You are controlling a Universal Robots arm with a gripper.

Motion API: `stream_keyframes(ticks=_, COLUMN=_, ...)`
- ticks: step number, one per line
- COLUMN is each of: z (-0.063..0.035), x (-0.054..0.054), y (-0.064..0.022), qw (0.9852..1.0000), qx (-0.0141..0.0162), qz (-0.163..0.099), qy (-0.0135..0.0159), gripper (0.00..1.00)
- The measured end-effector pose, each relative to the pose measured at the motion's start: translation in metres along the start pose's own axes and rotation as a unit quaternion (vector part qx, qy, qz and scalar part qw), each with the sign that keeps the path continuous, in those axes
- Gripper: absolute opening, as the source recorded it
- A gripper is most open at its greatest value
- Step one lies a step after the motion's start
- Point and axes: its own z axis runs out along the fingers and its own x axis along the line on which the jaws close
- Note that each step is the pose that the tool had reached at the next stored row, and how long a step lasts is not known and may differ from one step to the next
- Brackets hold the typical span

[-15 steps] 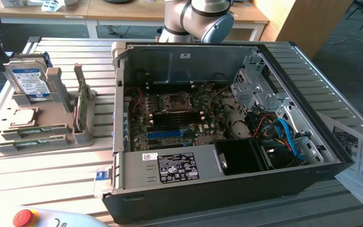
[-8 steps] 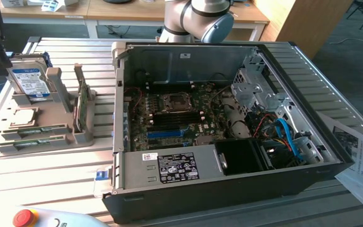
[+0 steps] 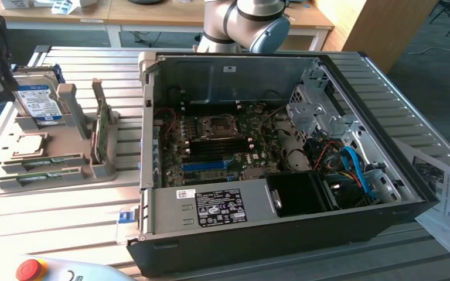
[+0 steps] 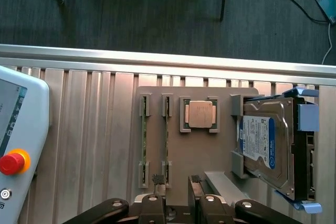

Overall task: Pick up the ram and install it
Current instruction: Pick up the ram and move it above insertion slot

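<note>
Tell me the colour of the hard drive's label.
Blue with white patches; the label on the hard drive shows best in the wrist view.

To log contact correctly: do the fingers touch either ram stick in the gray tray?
Apart. The exterior view shows the fingers hanging high beside the hard drive, with clear space down to both ram sticks lying in the tray.

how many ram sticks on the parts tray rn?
2, on edge in neighbouring slots of the grey tray: outer ram stick by the tray's edge, inner ram stick next to the CPU. None seem hidden.
</note>
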Motion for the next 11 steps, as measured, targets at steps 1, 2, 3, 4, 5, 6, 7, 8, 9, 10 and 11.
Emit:
stream_keyframes(ticks=1, z=0.0017, x=0.000, y=-0.0001, qw=1.0000, qx=0.0000, qz=0.000, qy=0.0001, gripper=0.31)
stream_keyframes(ticks=2, z=0.0033, x=0.000, y=-0.0002, qw=1.0000, qx=0.0001, qz=0.000, qy=0.0000, gripper=0.31)
stream_keyframes(ticks=3, z=0.0049, x=0.000, y=-0.0002, qw=1.0000, qx=0.0000, qz=0.000, qy=0.0000, gripper=0.31)
stream_keyframes(ticks=4, z=0.0066, x=0.000, y=-0.0003, qw=1.0000, qx=0.0000, qz=0.000, qy=0.0000, gripper=0.31)
stream_keyframes(ticks=5, z=0.0082, x=0.000, y=-0.0003, qw=1.0000, qx=0.0000, qz=0.000, qy=0.0000, gripper=0.31)
stream_keyframes(ticks=6, z=0.0099, x=0.000, y=-0.0004, qw=1.0000, qx=-0.0001, qz=0.000, qy=0.0000, gripper=0.31)
stream_keyframes(ticks=7, z=0.0115, x=0.000, y=-0.0005, qw=1.0000, qx=0.0000, qz=0.000, qy=0.0000, gripper=0.31)
stream_keyframes(ticks=8, z=0.0131, x=0.000, y=-0.0006, qw=1.0000, qx=0.0000, qz=0.000, qy=0.0001, gripper=0.31)
stream_keyframes(ticks=9, z=0.0148, x=0.000, y=-0.0006, qw=1.0000, qx=0.0000, qz=0.000, qy=0.0000, gripper=0.31)
stream_keyframes(ticks=10, z=0.0165, x=0.000, y=-0.0007, qw=1.0000, qx=0.0000, qz=0.000, qy=0.0000, gripper=0.31)
stream_keyframes(ticks=11, z=0.0181, x=0.000, y=-0.0008, qw=1.0000, qx=0.0000, qz=0.000, qy=0.0000, gripper=0.31)
